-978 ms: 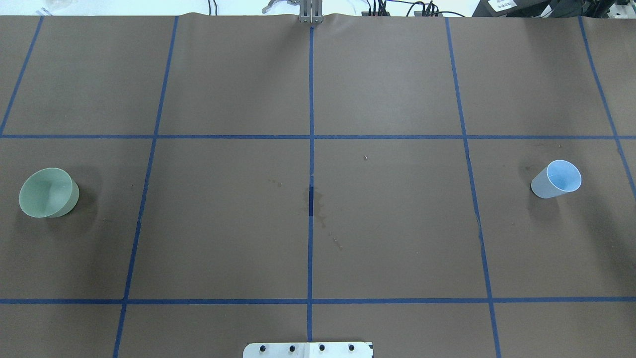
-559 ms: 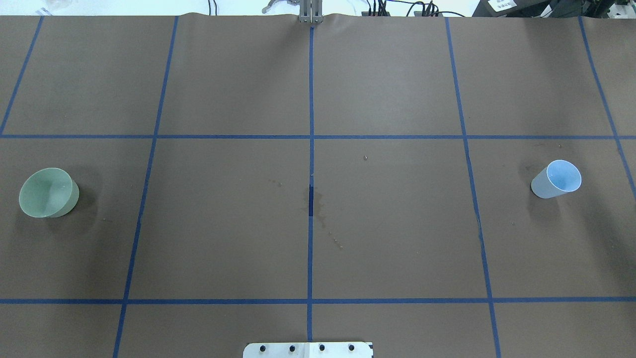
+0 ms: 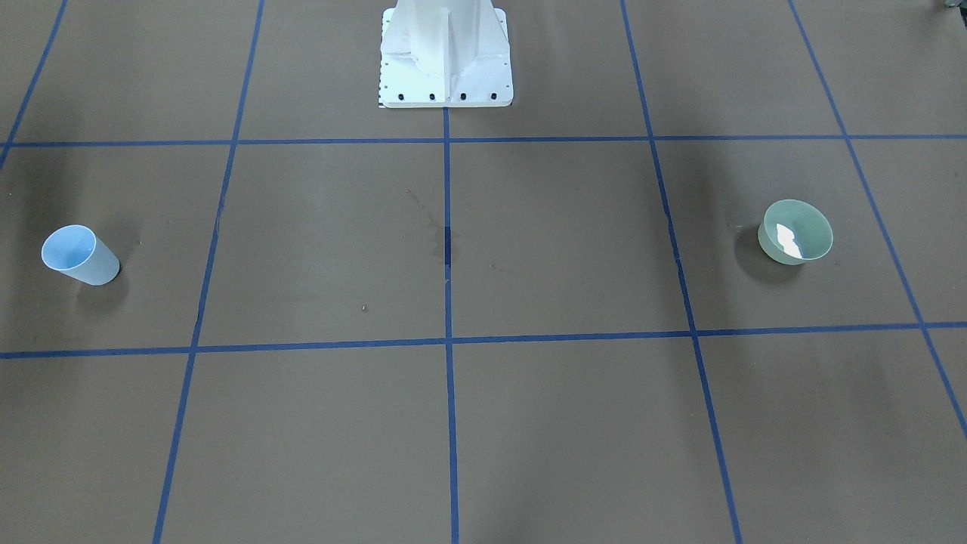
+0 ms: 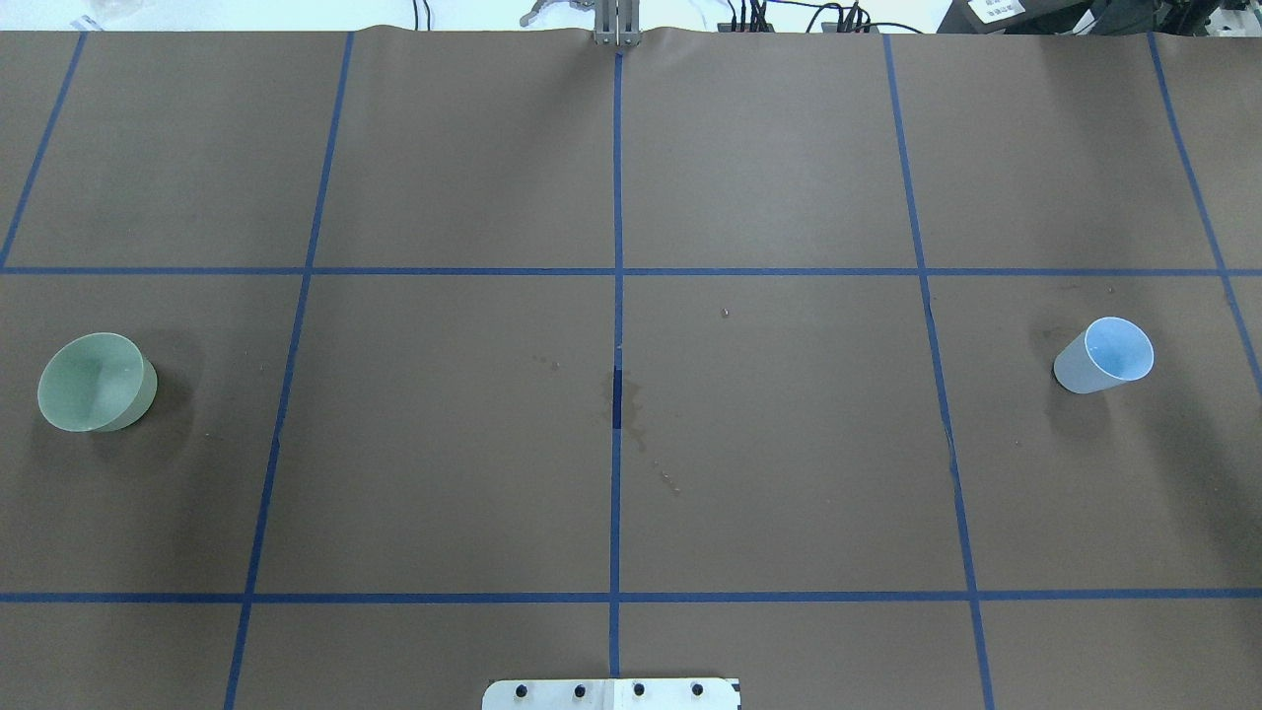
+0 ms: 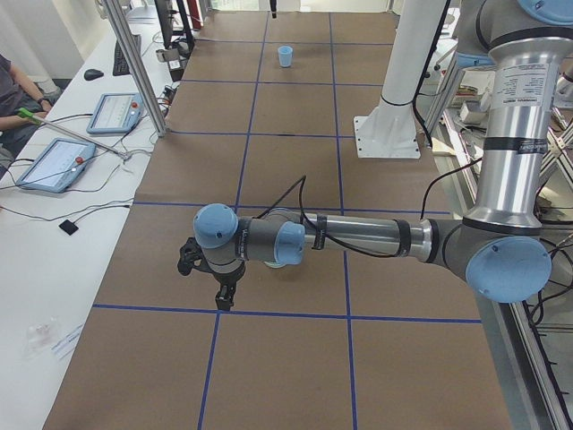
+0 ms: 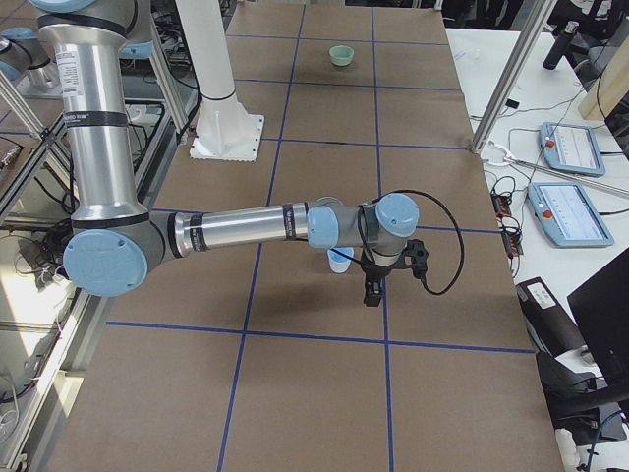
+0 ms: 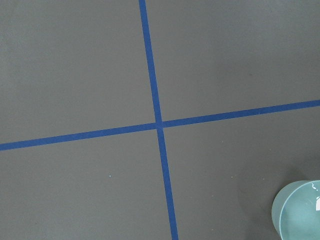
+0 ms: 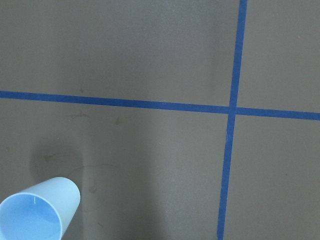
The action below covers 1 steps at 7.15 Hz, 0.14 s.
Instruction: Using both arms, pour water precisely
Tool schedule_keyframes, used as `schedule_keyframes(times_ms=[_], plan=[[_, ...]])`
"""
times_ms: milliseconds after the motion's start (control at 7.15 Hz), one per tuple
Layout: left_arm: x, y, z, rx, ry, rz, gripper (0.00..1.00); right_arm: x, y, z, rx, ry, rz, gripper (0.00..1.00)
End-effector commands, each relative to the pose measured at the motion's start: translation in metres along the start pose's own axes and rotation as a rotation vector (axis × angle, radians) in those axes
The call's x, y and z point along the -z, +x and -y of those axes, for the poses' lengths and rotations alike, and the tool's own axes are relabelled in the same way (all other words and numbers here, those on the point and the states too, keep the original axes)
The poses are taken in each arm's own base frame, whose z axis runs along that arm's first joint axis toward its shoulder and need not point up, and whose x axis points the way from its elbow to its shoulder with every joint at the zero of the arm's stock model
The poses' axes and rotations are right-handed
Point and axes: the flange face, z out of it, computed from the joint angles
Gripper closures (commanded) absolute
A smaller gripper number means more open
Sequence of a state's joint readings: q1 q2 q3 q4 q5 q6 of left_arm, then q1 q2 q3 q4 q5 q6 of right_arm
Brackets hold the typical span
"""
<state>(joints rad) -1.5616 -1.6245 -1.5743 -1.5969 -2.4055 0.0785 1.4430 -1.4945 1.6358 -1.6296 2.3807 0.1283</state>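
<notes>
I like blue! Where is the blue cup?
In the overhead view the blue cup stands near the right edge of the table, the robot's right side, far opposite the green bowl at the left.

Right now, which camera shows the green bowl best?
Exterior front-facing: the green bowl shows whole, the water glinting white inside. Overhead shows it whole, no glint; the left wrist camera crops it at the corner; exterior right shows it far and small.

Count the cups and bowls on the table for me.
2. A green bowl on the robot's left side; a blue cup on its right side. The overhead view shows no others hidden.
</notes>
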Motion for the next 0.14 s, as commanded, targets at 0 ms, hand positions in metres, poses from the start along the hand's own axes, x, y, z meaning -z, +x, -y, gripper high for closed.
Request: schedule_keyframes(times_ms=[0], plan=[[0.0004, 0.0004, 0.0001, -0.002, 0.001, 0.000, 0.00, -0.0097, 0.0104, -0.0008, -0.029, 0.044, 0.010, 0.01]])
